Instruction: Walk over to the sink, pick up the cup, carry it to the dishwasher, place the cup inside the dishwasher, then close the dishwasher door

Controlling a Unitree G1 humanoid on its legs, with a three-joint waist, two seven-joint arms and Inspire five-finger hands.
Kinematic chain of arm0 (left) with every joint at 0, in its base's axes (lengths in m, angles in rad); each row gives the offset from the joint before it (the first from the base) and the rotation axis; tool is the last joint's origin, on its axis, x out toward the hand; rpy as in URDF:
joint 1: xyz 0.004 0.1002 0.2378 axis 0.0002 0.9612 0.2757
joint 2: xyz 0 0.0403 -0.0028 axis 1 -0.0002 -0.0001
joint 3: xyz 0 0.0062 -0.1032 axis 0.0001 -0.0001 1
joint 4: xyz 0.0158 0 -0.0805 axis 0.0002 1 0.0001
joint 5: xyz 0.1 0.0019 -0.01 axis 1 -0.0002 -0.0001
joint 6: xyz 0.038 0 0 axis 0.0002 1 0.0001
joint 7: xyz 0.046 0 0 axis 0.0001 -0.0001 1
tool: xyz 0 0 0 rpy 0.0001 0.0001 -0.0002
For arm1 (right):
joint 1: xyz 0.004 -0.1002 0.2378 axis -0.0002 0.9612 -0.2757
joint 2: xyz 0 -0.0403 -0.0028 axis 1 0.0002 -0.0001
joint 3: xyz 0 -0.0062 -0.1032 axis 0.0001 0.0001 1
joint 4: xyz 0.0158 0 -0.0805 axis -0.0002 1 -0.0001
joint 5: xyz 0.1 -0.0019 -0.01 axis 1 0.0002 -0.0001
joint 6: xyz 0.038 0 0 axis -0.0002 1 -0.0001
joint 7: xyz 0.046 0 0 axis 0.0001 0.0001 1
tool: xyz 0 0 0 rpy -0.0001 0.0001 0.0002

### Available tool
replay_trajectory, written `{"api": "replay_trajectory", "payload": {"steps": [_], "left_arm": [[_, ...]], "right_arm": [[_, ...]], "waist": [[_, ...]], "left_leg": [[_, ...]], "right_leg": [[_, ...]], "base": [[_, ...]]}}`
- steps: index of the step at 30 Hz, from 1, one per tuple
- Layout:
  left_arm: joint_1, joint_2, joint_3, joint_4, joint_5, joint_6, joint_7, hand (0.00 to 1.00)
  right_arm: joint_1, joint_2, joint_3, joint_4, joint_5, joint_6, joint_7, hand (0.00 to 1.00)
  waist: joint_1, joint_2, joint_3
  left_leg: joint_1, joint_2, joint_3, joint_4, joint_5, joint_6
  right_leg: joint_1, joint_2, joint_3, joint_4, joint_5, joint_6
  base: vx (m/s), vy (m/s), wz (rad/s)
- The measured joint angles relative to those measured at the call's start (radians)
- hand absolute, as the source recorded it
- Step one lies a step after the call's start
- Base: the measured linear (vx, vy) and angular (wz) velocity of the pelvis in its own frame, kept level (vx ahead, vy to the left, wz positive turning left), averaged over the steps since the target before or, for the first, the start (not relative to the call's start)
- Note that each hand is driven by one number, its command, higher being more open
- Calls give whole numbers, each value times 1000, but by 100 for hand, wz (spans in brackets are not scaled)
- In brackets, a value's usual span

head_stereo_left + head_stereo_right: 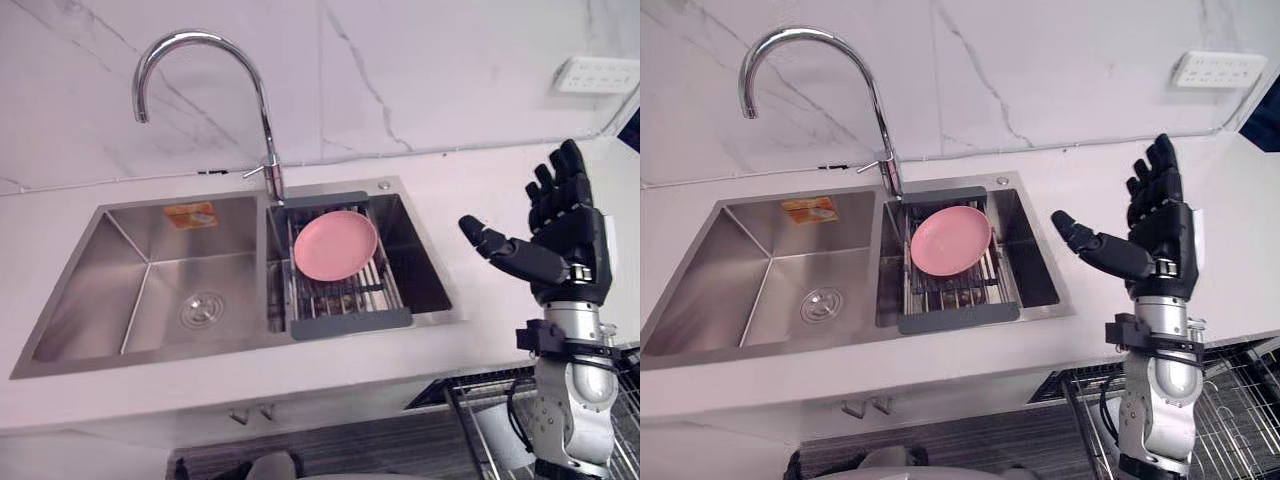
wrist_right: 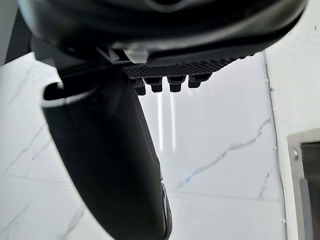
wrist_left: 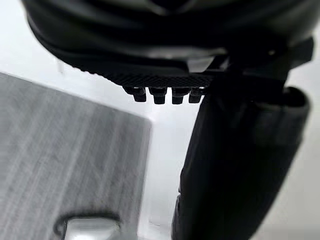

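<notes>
A steel double sink (image 1: pixel 110 345) is set in the pale counter in front of me. Its right basin holds a dark drying rack (image 1: pixel 350 322) with a pink plate (image 1: pixel 335 245) leaning in it. The left basin holds nothing but its drain. My right hand (image 1: pixel 565 245) is raised over the counter to the right of the sink, open, fingers pointing forward and slightly up and thumb pointing toward the sink, holding nothing. In its wrist view the right hand (image 2: pixel 110 150) faces the marble wall. My left hand (image 3: pixel 235 165) hangs low beside a white cabinet front, open and holding nothing.
A tall curved faucet (image 1: pixel 262 110) rises behind the divider between the basins. A white wall outlet (image 1: pixel 597 74) sits at the upper right. Below the counter on the right, a wire dishwasher rack (image 1: pixel 1240 400) sticks out. Grey wood floor (image 3: pixel 60 160) lies below.
</notes>
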Motion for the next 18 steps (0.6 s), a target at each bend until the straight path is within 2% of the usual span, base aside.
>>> {"api": "replay_trajectory", "payload": {"steps": [1,3,5,6,8,9,10,12,13,14,15,16,17,18], "left_arm": [[-11,-4,32,0,-41,22,28,100],[-30,-5,52,0,-82,39,64,100],[-50,-15,63,5,-117,45,93,100],[-53,-22,63,4,-131,48,107,100],[-47,-16,56,1,-137,59,107,100],[-38,-5,49,0,-136,66,107,100],[-39,7,50,-1,-134,71,108,100],[-62,20,49,-2,-133,75,108,100],[-84,27,49,-6,-133,76,108,100],[-106,30,42,-7,-126,82,119,100],[-117,29,20,-8,-121,84,130,100],[-128,24,19,-11,-122,84,128,100],[-100,42,-16,-9,-115,87,98,100],[-100,42,-16,-9,-115,87,98,100]], "right_arm": [[0,0,0,-1,0,0,12,100],[-5,-1,-4,-1,0,0,19,100],[-6,-2,-7,-3,0,0,25,100],[-10,-2,-2,-6,0,0,32,100],[-15,2,10,-10,1,-1,48,100],[-15,4,27,-10,1,-5,52,100],[-15,4,42,-11,1,-12,55,100],[-16,4,50,-13,1,-21,63,100],[-17,3,59,-13,0,-22,64,100],[-22,-5,57,-17,0,-28,60,100],[-44,-14,58,-13,0,-33,52,100],[-77,-15,59,-5,0,-29,40,100],[-66,13,64,21,0,-10,2,100],[-66,13,64,21,0,-10,2,100]], "waist": [[0,-9,-6],[12,-17,-11],[17,-13,-13],[18,-14,-13],[3,-22,-15],[-15,-41,-27],[-23,-55,-37],[-26,-62,-41],[-31,-64,-45],[-54,-61,-47],[-56,-54,-38],[-58,-47,-22],[-33,-64,-18],[-33,-64,-18]], "left_leg": [[8,-16,-2,1,-7,12],[26,-28,-10,-14,-17,24],[55,-23,-24,-55,-29,22],[78,-20,-29,-91,-33,29],[117,-26,-44,-133,-27,36],[136,-33,-58,-153,-17,34],[149,-34,-68,-153,-17,37],[148,-28,-94,-148,-22,29],[144,-19,-114,-130,-34,11],[127,-22,-134,-127,-40,3],[103,-18,-135,-104,-45,0],[33,-13,-140,-22,-70,-17],[107,-14,-32,-78,-53,13],[107,-14,-32,-78,-53,13]], "right_leg": [[6,-15,0,2,14,21],[7,-23,-7,34,15,23],[-43,-18,-19,161,1,21],[-130,-23,-8,344,-22,14],[-251,-38,9,562,-58,7],[-272,-44,-9,563,-80,3],[-286,-36,-32,512,-91,-8],[-307,-6,-53,414,-87,-12],[-296,29,-72,336,-33,-39],[-253,36,-101,268,8,-54],[-236,42,-99,224,24,-51],[-228,37,-105,192,37,-53],[-133,62,-46,-3,130,-23],[-133,62,-46,-3,130,-22]], "base": [[234,211,7],[173,128,17],[87,83,11],[46,74,-3],[128,80,14],[256,43,41],[257,-2,43],[293,-77,44],[295,-108,85],[242,-86,85],[181,-40,84],[113,-15,38],[43,3,22],[0,0,0]]}}
